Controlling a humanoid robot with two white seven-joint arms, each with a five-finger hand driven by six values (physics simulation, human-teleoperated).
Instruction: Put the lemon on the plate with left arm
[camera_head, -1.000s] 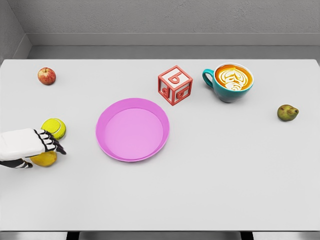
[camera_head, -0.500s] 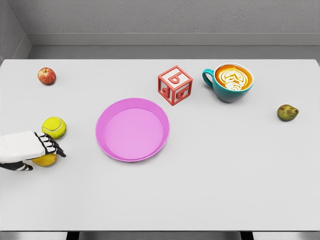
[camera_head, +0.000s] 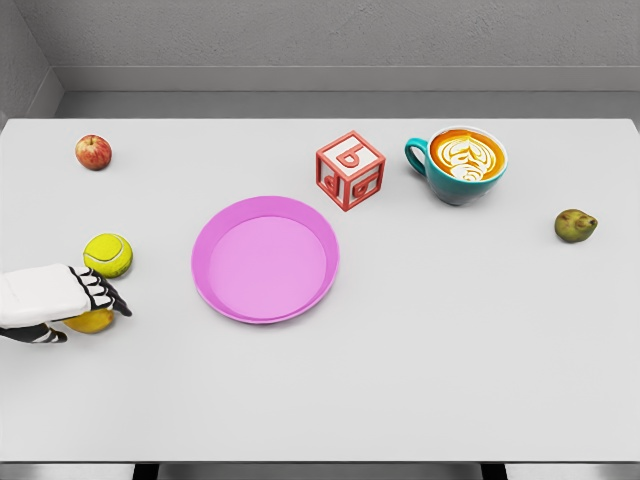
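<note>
While the lemon (camera_head: 92, 321) lies mostly under it, the left hand (camera_head: 55, 297) curls its fingers over the fruit.

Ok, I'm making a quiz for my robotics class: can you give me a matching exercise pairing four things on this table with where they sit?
Things:
1. apple
2. pear
3. lemon
4. tennis ball

Places:
A. right side of the table
B. far left corner
C. under the left hand
D. left of the pink plate, just beyond the hand

Pairs: 1-B, 2-A, 3-C, 4-D
</note>
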